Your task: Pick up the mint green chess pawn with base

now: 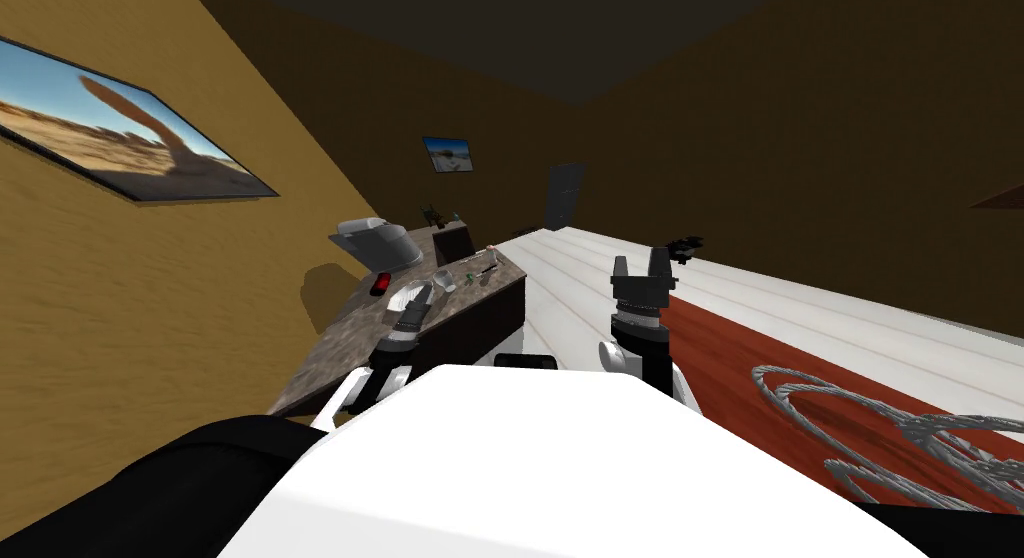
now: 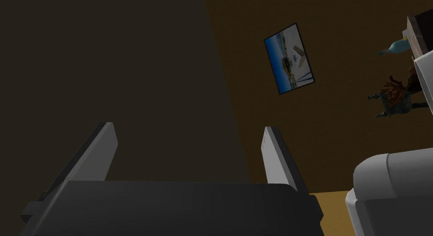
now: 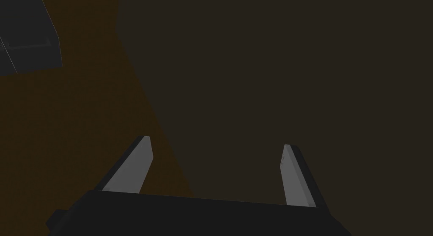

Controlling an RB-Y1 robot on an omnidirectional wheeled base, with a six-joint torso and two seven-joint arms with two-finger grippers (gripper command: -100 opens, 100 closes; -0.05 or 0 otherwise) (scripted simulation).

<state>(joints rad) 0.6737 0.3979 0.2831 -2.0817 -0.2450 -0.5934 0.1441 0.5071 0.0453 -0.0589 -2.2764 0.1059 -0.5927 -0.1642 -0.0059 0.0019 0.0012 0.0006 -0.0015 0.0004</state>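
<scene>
While the left gripper (image 1: 418,294) hovers over the mottled bench (image 1: 340,347) left of centre in the head view, its fingers stand apart, empty. The right gripper (image 1: 640,257), right of frame centre above the floor (image 1: 580,272), is likewise spread. Just right of the left gripper, a small green pawn (image 1: 443,279) sits on the bench, too tiny to confirm.

Head camera ahead across the room; both wrists toward walls (image 2: 338,140).

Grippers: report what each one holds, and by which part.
Nothing is held. The left gripper is open with nothing in it, and the right gripper is open and empty too.
</scene>
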